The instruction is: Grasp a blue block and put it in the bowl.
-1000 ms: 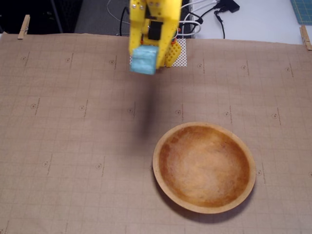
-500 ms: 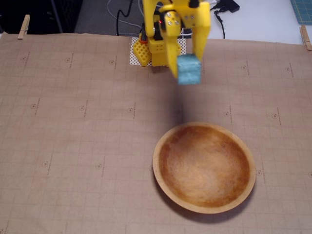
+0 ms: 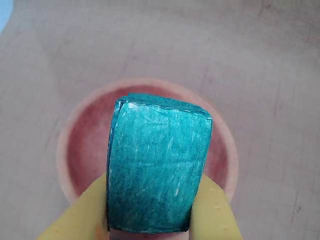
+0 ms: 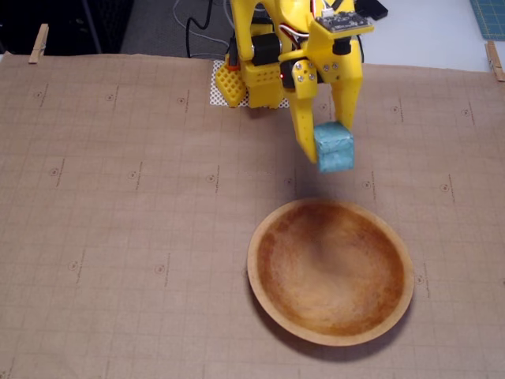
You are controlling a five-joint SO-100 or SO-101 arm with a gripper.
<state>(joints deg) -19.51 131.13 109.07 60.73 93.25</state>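
The blue block [image 3: 157,167] is a teal foam-like cuboid that fills the middle of the wrist view, held between my yellow fingers [image 3: 85,210]. In the fixed view my gripper [image 4: 330,150] is shut on the blue block [image 4: 334,148] and holds it in the air, just above and beyond the far rim of the bowl [image 4: 272,225]. The bowl is wide, round and wooden, orange-brown inside, and nothing shows in it. In the wrist view the bowl [image 3: 80,145] lies below and behind the block.
Brown gridded paper [image 4: 118,237] covers the table. The arm's yellow base [image 4: 252,75] stands at the far edge, with cables behind it. Wooden clips [image 4: 38,43] hold the paper at the far corners.
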